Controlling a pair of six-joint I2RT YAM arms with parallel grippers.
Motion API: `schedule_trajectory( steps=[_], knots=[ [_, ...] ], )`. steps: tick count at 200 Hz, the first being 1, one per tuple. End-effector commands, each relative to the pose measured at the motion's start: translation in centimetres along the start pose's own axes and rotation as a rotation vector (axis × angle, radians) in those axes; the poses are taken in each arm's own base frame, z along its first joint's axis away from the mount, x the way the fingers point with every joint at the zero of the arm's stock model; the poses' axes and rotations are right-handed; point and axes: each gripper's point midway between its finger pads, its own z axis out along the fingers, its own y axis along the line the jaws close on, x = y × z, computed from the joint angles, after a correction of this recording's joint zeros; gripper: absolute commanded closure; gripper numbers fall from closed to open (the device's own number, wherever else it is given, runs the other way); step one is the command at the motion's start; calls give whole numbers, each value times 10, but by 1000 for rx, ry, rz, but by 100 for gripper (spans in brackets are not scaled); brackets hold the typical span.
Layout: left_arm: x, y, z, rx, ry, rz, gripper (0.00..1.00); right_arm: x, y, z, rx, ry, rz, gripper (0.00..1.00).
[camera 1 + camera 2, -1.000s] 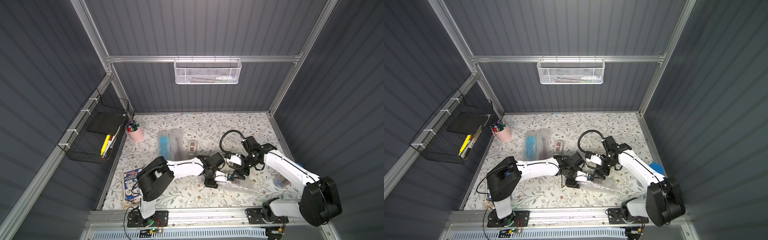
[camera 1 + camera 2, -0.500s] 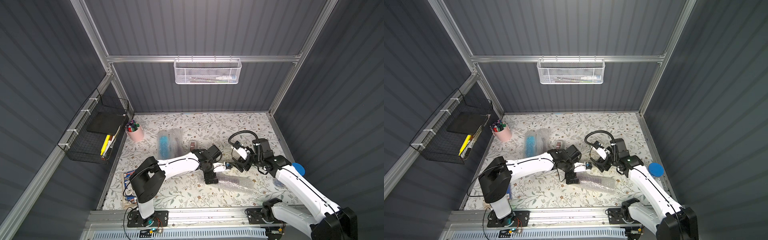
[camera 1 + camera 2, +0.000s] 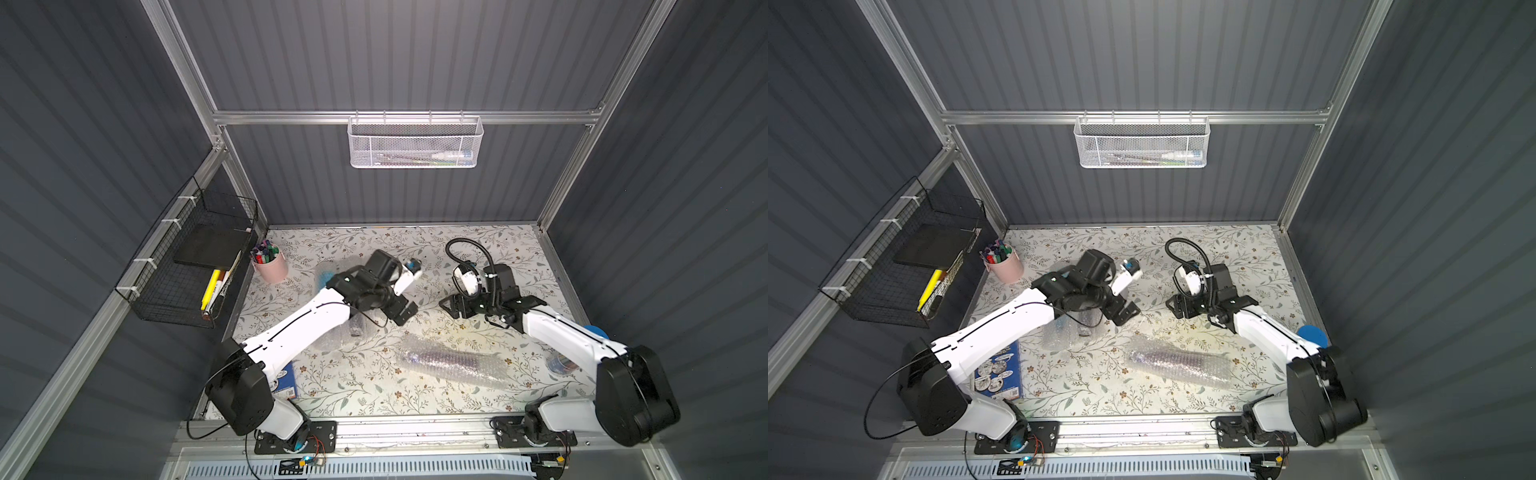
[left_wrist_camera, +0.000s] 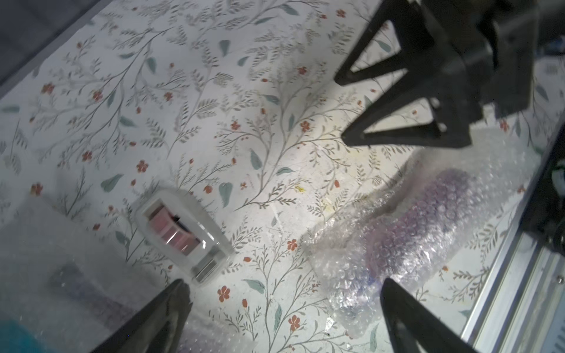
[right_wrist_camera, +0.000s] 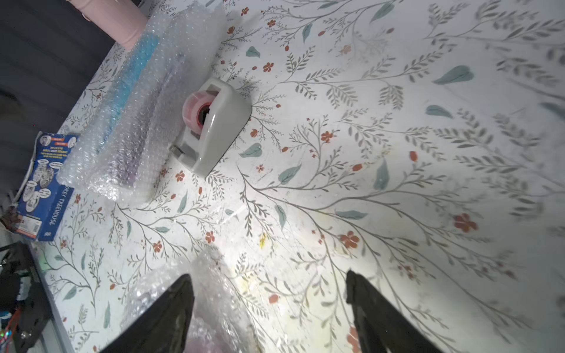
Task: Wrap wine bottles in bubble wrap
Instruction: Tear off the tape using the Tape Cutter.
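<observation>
Two grippers in view, both empty. Left gripper (image 4: 282,284): fingers (image 4: 165,314) wide apart with nothing between them, held above the table (image 3: 332,245). The left wrist view puts the tape dispenser (image 4: 183,235) just beside one finger. Right gripper (image 5: 269,276): fingers (image 5: 171,314) also apart, nothing gripped. In both top views it faces the left gripper across a bare gap near the table's centre, tips not touching.

Purple bottle (image 3: 451,361): on its side, rolled in bubble wrap (image 3: 490,370), near the table's front edge on the right arm's side. Neither gripper holds it. The right wrist view shows an end of this roll close by one right finger; whether they touch cannot be told.

Blue bottle (image 5: 134,70) and second purple bottle (image 5: 137,143): side by side under a second wrap (image 5: 189,36), next to the dispenser. In the top views the left arm hides most of this bundle. A blue book (image 5: 42,183) lies near one end, a pink cup (image 3: 270,266) near the other.
</observation>
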Motion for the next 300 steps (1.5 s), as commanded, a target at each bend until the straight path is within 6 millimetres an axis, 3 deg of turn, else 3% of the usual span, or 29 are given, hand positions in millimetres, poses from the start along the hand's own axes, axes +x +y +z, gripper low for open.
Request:
schedule_trajectory(
  steps=[1, 61, 80, 110, 152, 196, 242, 300],
  knots=[
    [22, 44, 5, 59, 73, -362, 9, -40, 24, 20, -57, -93, 113, 21],
    [27, 82, 43, 195, 52, -564, 23, -42, 52, 103, -115, -33, 215, 32],
    [26, 85, 54, 210, 52, -588, 26, -40, 56, 121, -122, -10, 220, 35],
    [42, 82, 78, 264, 95, -633, 33, -38, 55, 142, -138, 0, 246, 42],
    [60, 88, 85, 258, 87, -697, 38, -35, 56, 157, -162, 19, 255, 50],
    [60, 79, 92, 335, 63, -724, 45, -26, 59, 171, -192, 47, 269, 54],
    [68, 76, 101, 365, 87, -750, 53, -27, 58, 173, -171, 59, 267, 58],
    [84, 80, 108, 315, 134, -764, 53, -25, 60, 171, -126, 95, 292, 59]
  ],
)
